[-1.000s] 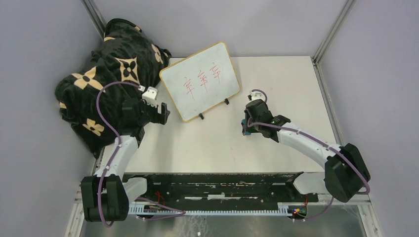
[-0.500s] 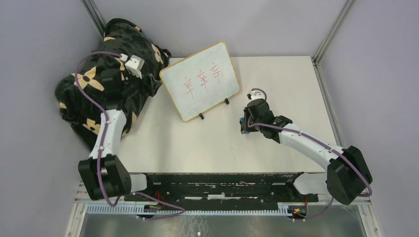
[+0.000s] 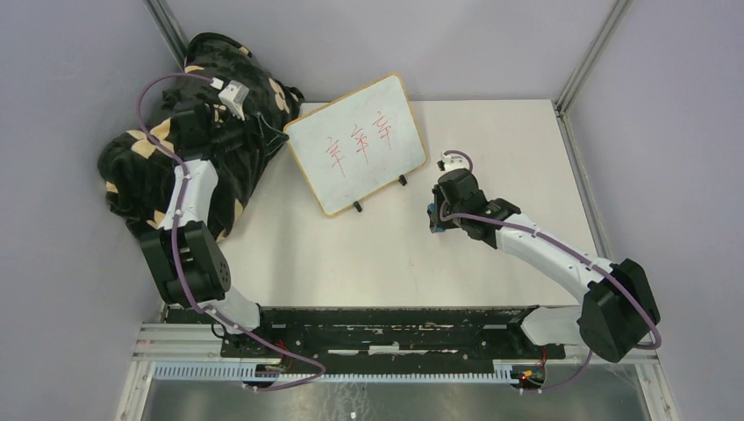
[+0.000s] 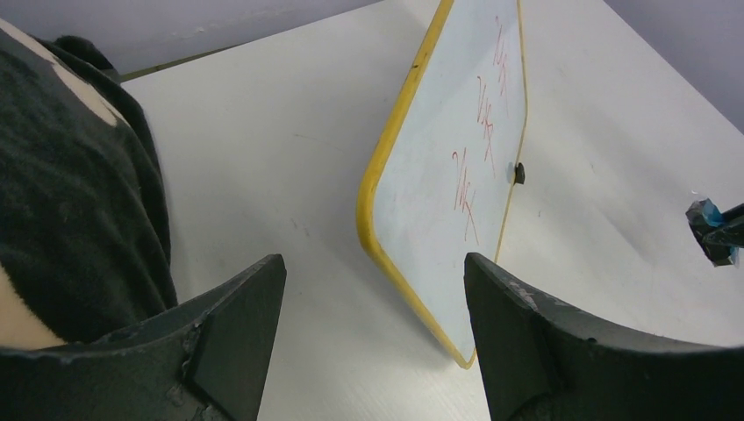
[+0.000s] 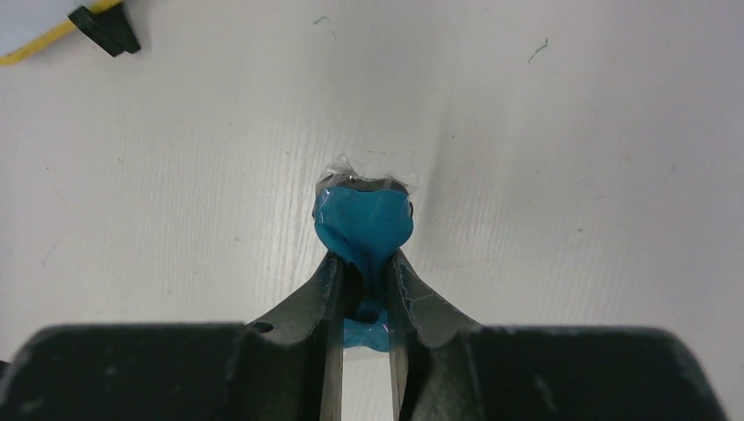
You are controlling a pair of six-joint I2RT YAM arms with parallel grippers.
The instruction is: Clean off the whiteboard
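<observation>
Your left gripper (image 4: 373,267) hangs wide open and empty by the black patterned cloth (image 3: 140,167), just beside the whiteboard (image 3: 355,153). The board stands propped at the back of the table (image 3: 491,140), red marks showing. Your right gripper (image 5: 366,263) is pinched on a small blue lump (image 5: 362,219), right of the board.

Overhead view, two low wrist views (whiteboard (image 3: 355,156) shared)

Small rectangular whiteboard (image 3: 355,153) with yellow-tan wooden frame and red marks, crumpled black cloth (image 3: 132,175) with tan flower motifs, soft blue lump (image 5: 362,224), off-white tabletop (image 3: 491,132).
</observation>
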